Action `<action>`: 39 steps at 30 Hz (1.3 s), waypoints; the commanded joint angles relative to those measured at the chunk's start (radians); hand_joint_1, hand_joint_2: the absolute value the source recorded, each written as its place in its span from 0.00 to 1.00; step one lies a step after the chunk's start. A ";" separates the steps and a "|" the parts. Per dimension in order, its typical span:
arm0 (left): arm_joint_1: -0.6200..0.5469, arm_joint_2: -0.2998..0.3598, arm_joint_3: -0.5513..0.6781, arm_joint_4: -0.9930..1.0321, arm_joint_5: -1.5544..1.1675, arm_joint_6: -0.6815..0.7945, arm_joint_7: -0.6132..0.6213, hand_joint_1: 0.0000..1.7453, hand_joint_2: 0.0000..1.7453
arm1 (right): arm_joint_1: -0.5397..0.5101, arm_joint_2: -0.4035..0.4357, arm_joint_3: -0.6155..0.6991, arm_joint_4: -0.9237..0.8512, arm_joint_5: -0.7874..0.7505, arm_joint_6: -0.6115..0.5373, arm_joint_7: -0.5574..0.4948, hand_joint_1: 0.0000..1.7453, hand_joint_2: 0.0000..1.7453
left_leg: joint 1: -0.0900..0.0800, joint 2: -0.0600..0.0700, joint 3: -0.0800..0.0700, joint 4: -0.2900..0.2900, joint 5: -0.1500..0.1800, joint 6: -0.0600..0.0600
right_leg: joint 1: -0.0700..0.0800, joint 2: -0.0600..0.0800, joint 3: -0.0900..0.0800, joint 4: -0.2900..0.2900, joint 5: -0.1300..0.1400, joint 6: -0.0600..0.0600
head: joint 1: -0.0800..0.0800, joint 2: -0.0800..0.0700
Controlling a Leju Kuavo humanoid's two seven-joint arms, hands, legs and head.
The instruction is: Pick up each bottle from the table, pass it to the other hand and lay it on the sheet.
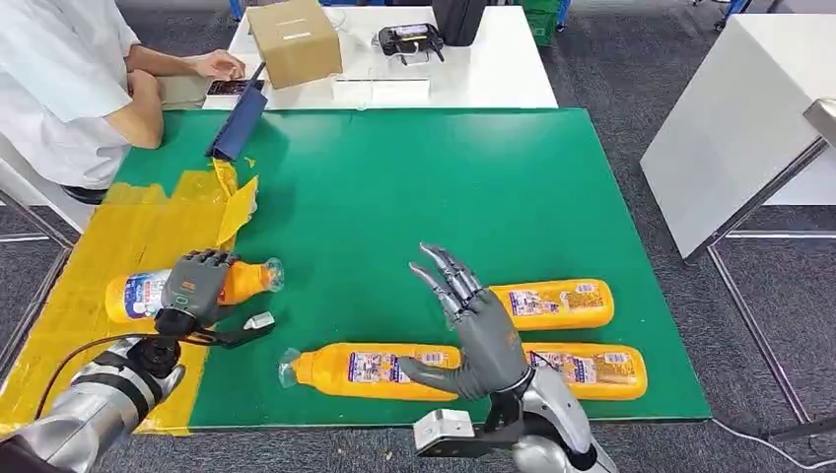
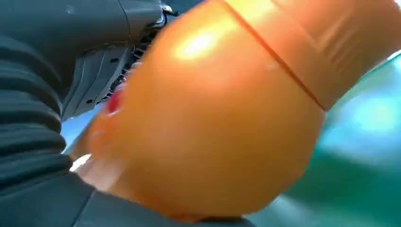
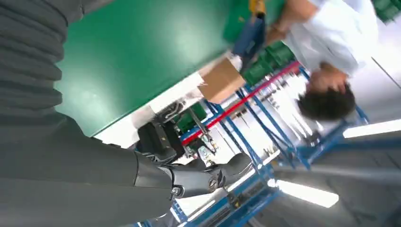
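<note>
An orange bottle (image 1: 133,295) with a white and blue label lies at the right edge of the yellow sheet (image 1: 99,236), cap end over the green mat. My left hand (image 1: 197,284) is open over its middle, not gripping it. In the left wrist view the bottle (image 2: 213,118) is close to the palm. My right hand (image 1: 478,330) hovers with fingers spread and holds nothing, above three more orange bottles on the green mat: one near the front edge (image 1: 365,370), one behind it to the right (image 1: 557,303), one at the front right (image 1: 592,367).
A person in a white shirt (image 1: 59,89) sits at the far left corner, hand on a phone. A blue pouch (image 1: 240,123) lies at the mat's back edge. A cardboard box (image 1: 294,41) and black devices stand on the white table (image 1: 493,79) behind.
</note>
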 commanded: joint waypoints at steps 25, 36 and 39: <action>0.456 -0.329 0.643 -1.020 1.115 -0.202 -0.850 0.00 1.00 | -0.162 -0.004 0.216 0.602 0.357 0.212 0.317 0.00 1.00 | 0.000 -0.001 0.004 0.001 -0.002 0.000 | -0.001 0.005 0.004 -0.002 0.000 0.000 | 0.000 0.000; 0.491 -0.327 0.515 -1.187 1.199 -0.272 -0.907 0.00 1.00 | -0.296 0.162 0.242 0.841 0.336 0.203 0.305 0.00 1.00 | 0.002 0.001 0.005 0.000 -0.002 -0.002 | 0.001 0.006 0.002 -0.001 -0.001 -0.001 | -0.001 0.000; 0.506 -0.325 0.453 -1.240 1.192 -0.266 -0.907 0.00 1.00 | -0.336 0.219 0.235 0.898 0.308 0.192 0.296 0.00 1.00 | 0.003 0.003 0.004 0.001 -0.002 -0.003 | 0.003 0.007 0.002 0.000 0.000 -0.001 | 0.000 0.000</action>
